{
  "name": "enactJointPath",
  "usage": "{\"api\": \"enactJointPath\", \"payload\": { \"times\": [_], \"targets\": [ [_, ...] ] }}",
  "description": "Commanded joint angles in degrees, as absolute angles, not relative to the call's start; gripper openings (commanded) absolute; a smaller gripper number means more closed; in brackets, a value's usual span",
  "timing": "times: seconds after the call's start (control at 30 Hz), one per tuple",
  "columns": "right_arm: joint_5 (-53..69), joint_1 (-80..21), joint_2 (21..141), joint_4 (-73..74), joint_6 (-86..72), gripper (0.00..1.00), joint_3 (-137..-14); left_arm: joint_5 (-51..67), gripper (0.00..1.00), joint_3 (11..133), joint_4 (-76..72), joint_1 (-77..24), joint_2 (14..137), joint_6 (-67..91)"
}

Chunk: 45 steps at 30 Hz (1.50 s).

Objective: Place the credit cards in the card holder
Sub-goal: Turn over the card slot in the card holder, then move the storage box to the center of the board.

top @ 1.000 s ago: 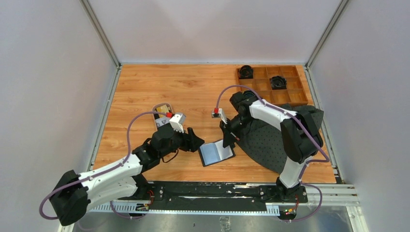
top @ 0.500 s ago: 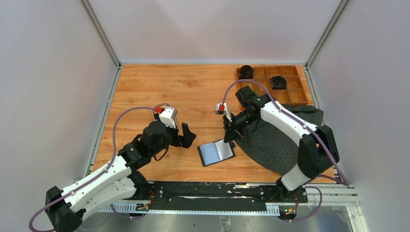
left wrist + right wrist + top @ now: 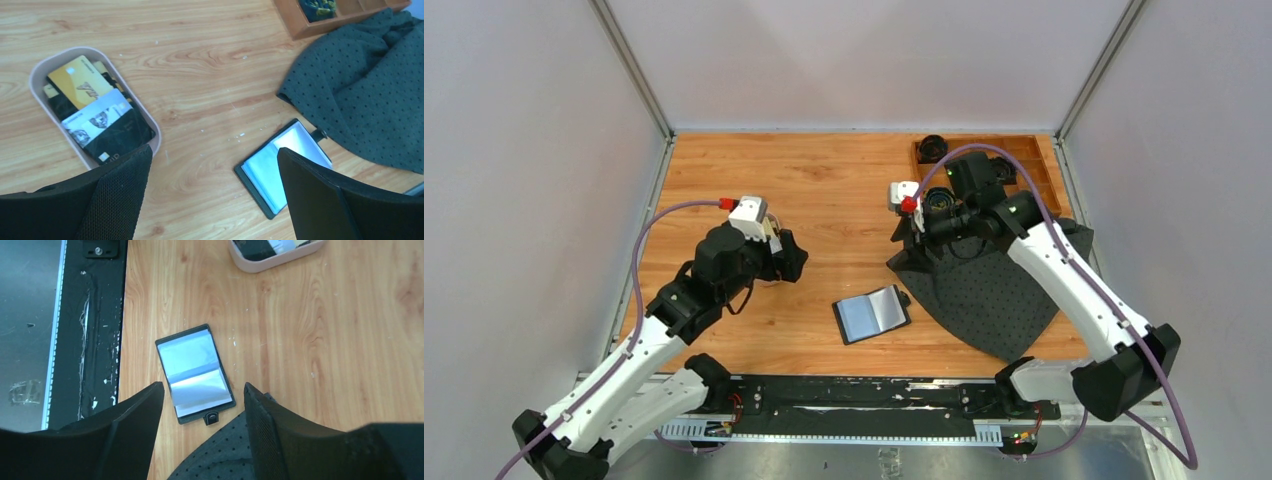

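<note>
Both arms have drawn back from the small black bifold card holder [image 3: 872,315], which lies open, grey slots up, on the wooden bench [image 3: 824,180]. The left end effector [image 3: 215,200] hangs spread wide and empty just beside the oval pale-rimmed tray [image 3: 35,75]. There the gold, white and black credit cards [image 3: 95,115] sit stacked, none yet moved. The right end effector [image 3: 202,440] is also parted, gripping nothing.

With the holder opened, fetching the first card looks to be the step in hand. That likely calls for the left fingers to drop into the tray and catch a thin card's edge, with the rim crowding them. Bare wood lies open between tray and holder. The holder's snap tab sits at the hem of the dark dotted cloth [image 3: 994,290], and the bench's near edge is close.
</note>
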<state>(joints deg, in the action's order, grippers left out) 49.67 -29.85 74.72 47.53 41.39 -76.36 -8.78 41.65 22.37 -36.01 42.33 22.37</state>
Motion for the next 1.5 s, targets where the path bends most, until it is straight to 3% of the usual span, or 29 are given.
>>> {"api": "enactJointPath", "payload": {
  "times": [0.0, 0.2, 0.43, 0.57, 0.7, 1.1, 1.47],
  "targets": [
    [51.01, -29.23, 73.52, 44.73, 37.80, 0.65, -75.41, -7.14, 1.00, 42.73, 22.73, -31.81, 43.94, 20.35],
    [57.80, -25.46, 75.31, 40.66, 35.19, 0.65, -68.32, 1.90, 1.00, 43.07, 17.99, -19.77, 55.31, 22.75],
    [59.99, -24.84, 77.42, 35.15, 32.10, 0.64, -64.10, -7.77, 0.92, 52.63, 24.11, -17.94, 71.08, 13.82],
    [59.60, -24.82, 78.09, 35.23, 32.04, 0.64, -64.03, -4.59, 0.79, 60.58, 31.77, -15.96, 80.54, 6.14],
    [59.66, -24.82, 78.54, 35.24, 32.12, 0.64, -63.94, 2.14, 0.74, 65.37, 35.04, -11.01, 87.35, 4.47],
    [59.76, -24.84, 80.58, 35.52, 32.38, 0.63, -63.90, 3.41, 0.74, 69.85, 31.67, -6.59, 96.65, 13.90],
    [59.46, -24.76, 81.10, 35.68, 32.78, 0.63, -63.72, -3.06, 0.71, 63.59, 21.31, -6.64, 96.25, 23.68]
  ]
}}
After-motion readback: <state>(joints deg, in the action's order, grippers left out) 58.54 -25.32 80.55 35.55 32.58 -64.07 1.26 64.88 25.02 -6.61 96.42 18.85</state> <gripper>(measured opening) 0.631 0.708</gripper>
